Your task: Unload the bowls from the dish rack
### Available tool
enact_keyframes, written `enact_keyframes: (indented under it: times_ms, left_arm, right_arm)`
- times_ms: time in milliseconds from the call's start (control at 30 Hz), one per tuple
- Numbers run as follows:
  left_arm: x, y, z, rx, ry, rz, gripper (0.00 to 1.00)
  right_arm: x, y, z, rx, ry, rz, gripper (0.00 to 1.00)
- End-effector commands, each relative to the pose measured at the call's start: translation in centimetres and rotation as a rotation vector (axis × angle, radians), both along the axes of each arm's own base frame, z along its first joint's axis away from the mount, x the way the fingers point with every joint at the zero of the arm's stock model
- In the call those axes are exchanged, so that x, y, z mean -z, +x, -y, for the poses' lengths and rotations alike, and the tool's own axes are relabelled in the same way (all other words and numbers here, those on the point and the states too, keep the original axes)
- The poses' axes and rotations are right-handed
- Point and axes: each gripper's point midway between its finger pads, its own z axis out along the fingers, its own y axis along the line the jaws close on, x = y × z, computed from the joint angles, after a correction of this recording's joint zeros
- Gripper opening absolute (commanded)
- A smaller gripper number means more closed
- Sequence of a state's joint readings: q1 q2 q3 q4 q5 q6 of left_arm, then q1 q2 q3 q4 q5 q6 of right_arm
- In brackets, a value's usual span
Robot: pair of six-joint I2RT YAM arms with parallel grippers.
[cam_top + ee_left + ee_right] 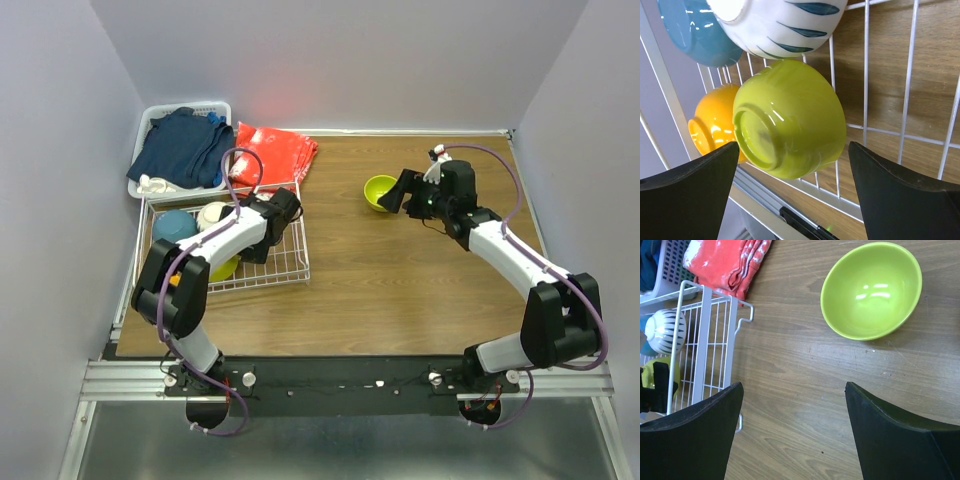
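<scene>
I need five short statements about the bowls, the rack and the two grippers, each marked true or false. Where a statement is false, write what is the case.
1. One lime green bowl stands upright on the table, outside the dish rack. True.
2. The right gripper is shut on that bowl. False: it is open and holds nothing, and the bowl lies apart from it.
3. The left gripper is open over the rack, facing a second lime green bowl. True.
4. The white bowl stands on the table. False: it lies in the rack beside the blue bowl.
5. An orange bowl lies in the rack next to the second lime green bowl. True.
</scene>
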State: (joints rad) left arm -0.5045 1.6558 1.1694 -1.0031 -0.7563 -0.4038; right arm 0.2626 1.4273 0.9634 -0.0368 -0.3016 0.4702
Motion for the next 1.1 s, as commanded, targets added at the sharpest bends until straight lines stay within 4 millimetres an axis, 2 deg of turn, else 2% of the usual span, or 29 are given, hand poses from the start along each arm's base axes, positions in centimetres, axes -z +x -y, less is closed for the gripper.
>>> enact_keyframes:
  times_ms: [0,467,633,833,1067]
  left_arm:
    - [0.7,-0.4,-0.6,-0.007,0.071,-0.016,0.99]
    - [2.3,-1.1,-1.5,-0.009,0.183,-0.067,0.99]
    - [2.3,-1.2,-1.8,-0.003,0.235,-0.066,0.98]
    - [1.4,-0.7,-0.9,0.026,0.253,-0.045,0.81]
    - [0.0,-0.1,1.3,0.068,0.220,-0.013,0.73]
  right_arm:
    - [-0.4,-0.1,-0.2,-0.018,-0.003,0.034,0.90]
    - [0.2,-0.2,-0.2,-0.018,-0.007,0.021,0.90]
    - [0.3,-0.2,-0.2,-0.018,-0.005,0.014,0.90]
    - [0.4,-0.2,-0.3,-0.022,-0.004,0.011,0.90]
    - [0.3,-0.2,-0.4,-0.030,0.002,0.010,0.90]
